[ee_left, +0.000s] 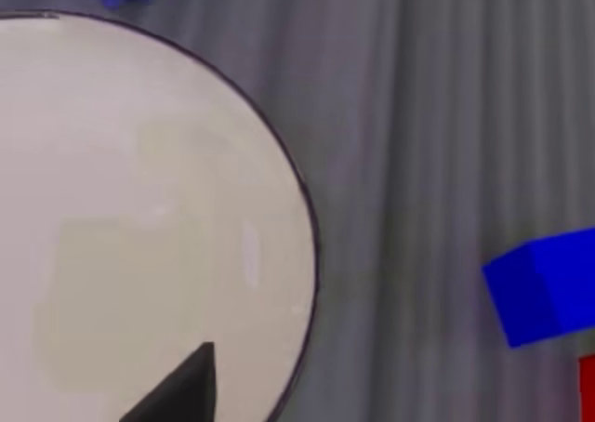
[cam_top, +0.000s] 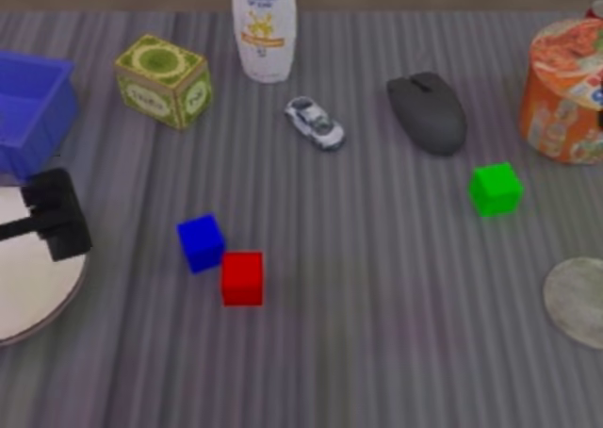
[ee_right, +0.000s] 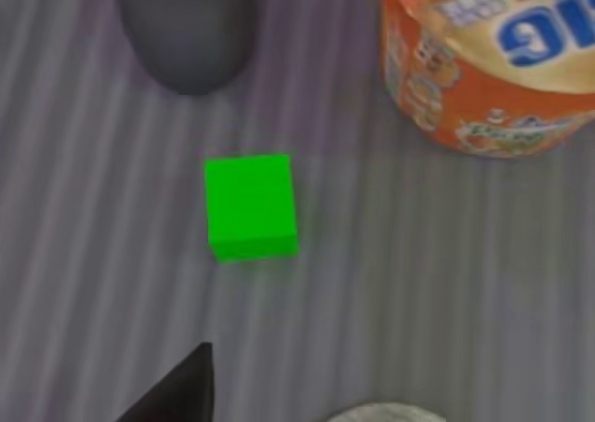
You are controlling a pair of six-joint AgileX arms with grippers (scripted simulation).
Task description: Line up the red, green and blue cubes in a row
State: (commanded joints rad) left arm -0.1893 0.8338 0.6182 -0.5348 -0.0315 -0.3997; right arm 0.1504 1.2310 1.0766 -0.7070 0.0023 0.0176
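The blue cube (cam_top: 201, 242) and the red cube (cam_top: 242, 278) sit corner to corner left of the table's middle. The green cube (cam_top: 496, 189) stands alone at the right, near a dark mouse. My left gripper (cam_top: 58, 216) hangs over a white plate's edge, left of the blue cube (ee_left: 544, 287), open and empty; one dark finger (ee_left: 181, 389) shows. The right gripper (ee_right: 279, 408) is out of the top view. Its wrist view shows the green cube (ee_right: 250, 206) ahead of one dark finger (ee_right: 186, 389), with nothing held; it stands open.
At the back stand a blue bin (cam_top: 28, 107), a yellow-green printed box (cam_top: 163, 80), a white bottle (cam_top: 264, 27), a toy car (cam_top: 315, 123), a mouse (cam_top: 428, 112) and an orange cup (cam_top: 565, 89). A white plate (cam_top: 24, 287) lies left, a grey disc (cam_top: 577, 301) right.
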